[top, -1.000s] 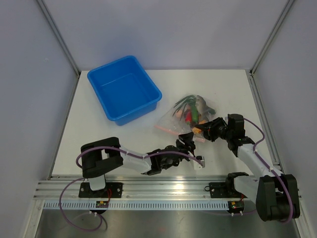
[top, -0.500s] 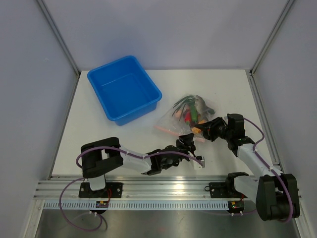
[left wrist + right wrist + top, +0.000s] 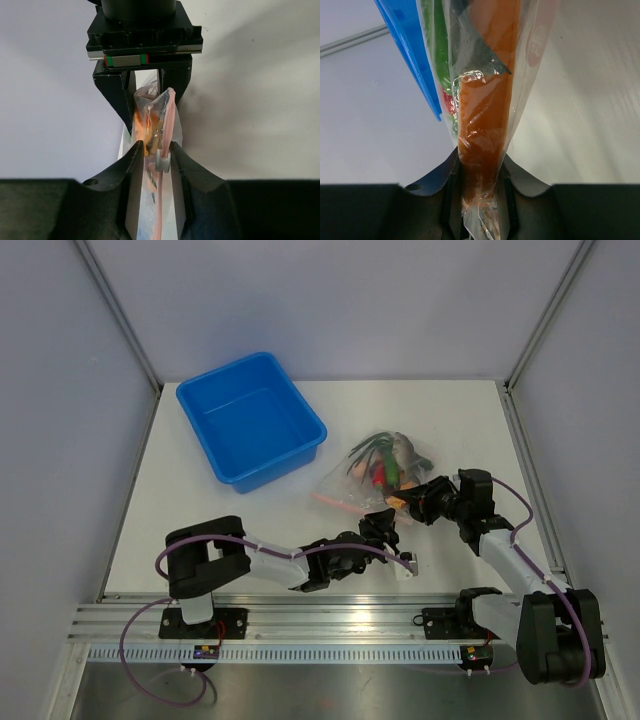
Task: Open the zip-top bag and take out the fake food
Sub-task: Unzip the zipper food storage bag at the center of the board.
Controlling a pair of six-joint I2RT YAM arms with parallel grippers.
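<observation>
The left gripper (image 3: 156,148) has a finger on each side of the zip-top bag (image 3: 153,111), at its pink strip (image 3: 168,125); I cannot tell if they squeeze it. The right gripper (image 3: 480,167) pinches the bag tight. Each should hold one thin side and pull apart gently. The clear, crinkly bag is held up over the table (image 3: 230,530), full of bumpy fake food (image 3: 385,465).

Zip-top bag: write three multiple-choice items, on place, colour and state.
1. The zip-top bag is: A held up over the table, right of the blue tub; B in the tub; C under the tub.
2. Its zip strip is: A green; B black; C pinkish-red.
3. The right gripper is: A open above the bag; B shut on the bag; C inside the tub.
A, the top view shows it beside the tub; C, the pink edge shows; B, the wrist view shows plastic pinched in its jaws.
</observation>
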